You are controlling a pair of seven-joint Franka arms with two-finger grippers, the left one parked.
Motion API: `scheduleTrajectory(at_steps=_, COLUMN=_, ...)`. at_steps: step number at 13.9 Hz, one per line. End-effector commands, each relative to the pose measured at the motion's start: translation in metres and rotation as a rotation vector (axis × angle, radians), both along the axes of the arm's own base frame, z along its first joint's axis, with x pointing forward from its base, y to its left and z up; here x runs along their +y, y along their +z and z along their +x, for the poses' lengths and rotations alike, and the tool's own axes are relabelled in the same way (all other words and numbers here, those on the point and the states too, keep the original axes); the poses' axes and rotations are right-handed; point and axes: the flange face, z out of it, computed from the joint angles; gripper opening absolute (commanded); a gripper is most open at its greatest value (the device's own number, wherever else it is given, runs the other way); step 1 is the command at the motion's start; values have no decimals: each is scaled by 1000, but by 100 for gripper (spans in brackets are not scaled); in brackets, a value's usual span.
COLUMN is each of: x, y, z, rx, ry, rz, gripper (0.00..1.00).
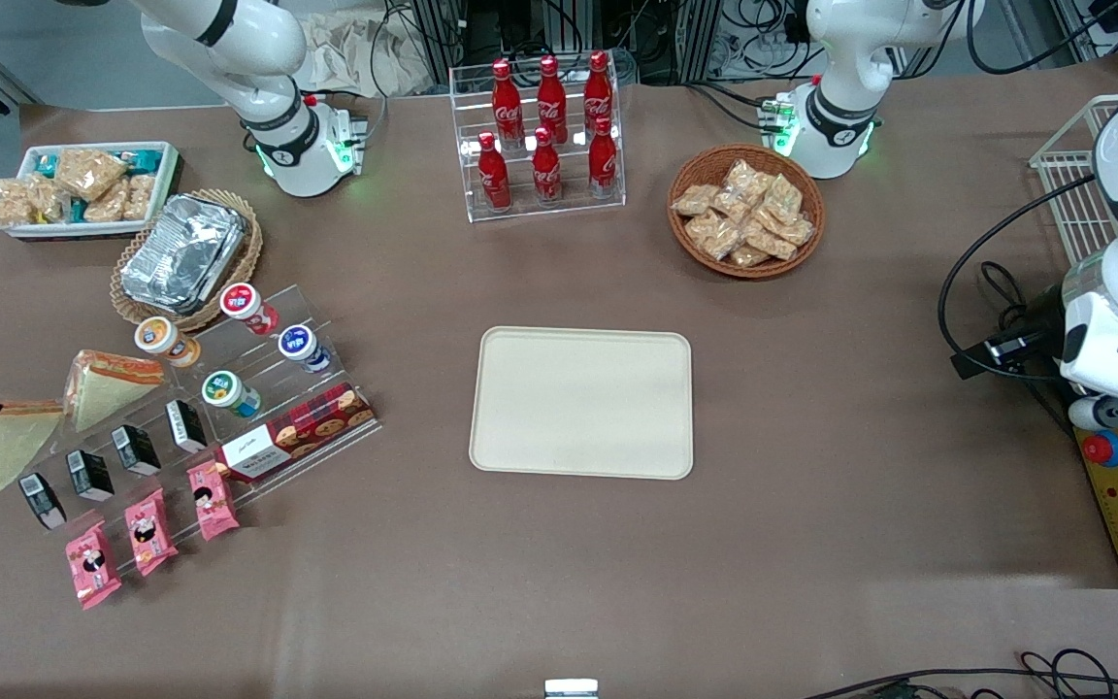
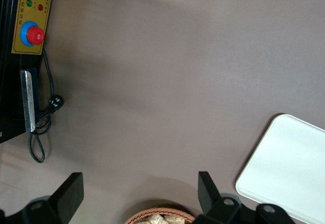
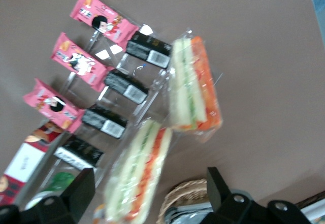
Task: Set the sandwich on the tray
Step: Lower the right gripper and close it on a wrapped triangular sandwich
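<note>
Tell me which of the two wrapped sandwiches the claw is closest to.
The sandwich lying farther from the wicker basket that holds the foil container. The open claw hovers closer to it; the other sandwich lies farther from the front camera.

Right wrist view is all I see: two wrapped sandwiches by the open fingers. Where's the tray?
Observer: The tray lies mid-table with nothing on it, toward the parked arm's end from the nearer sandwich.
Operator: Anything between them?
Observer: A clear stand holding a cookie box and small cups.
Operator: Where's my gripper on the table?
Observer: The gripper, fingers open, hovers at the working arm's end of the table, close to the other sandwich.
</note>
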Motion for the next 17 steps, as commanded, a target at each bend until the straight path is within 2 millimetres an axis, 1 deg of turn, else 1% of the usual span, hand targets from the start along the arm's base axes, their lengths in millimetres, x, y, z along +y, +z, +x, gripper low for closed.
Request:
scheduleTrajectory(at_steps=1, x=-32, y=-8, z=-3, rx=-31, ry=34, rz=-2, gripper=98)
scheduleTrajectory(at_steps=4, x=-35, y=-17, z=0, rx=-38, ry=41, rz=-10, gripper=97)
scheduleTrajectory(at_steps=7, x=-37, y=-37, z=4, rx=-35, ry=53, rz=-12, gripper=97)
scheduleTrajectory(at_steps=9, x=-38, y=-56, z=-1, rx=-28, ry=61, rz=-7, gripper=97)
scheduleTrajectory(at_steps=10, x=-43, y=-62, z=-4, rx=-30, ry=72, rz=-6, gripper=97)
scheduleTrajectory(at_steps=11, x=-49, y=-63, z=-7, rx=-33, ry=78, rz=-8, gripper=97)
scheduleTrajectory(at_steps=12, x=-52, y=-64, z=-7, rx=-38, ry=86, rz=-10, gripper=97)
scheduleTrajectory(at_steps=14, x=-52, y=-67, z=-6, rx=-40, ry=88, rz=-11, gripper=97)
scheduleTrajectory(at_steps=17, x=-51, y=-79, z=-3, rx=-41, ry=75, rz=17, gripper=96)
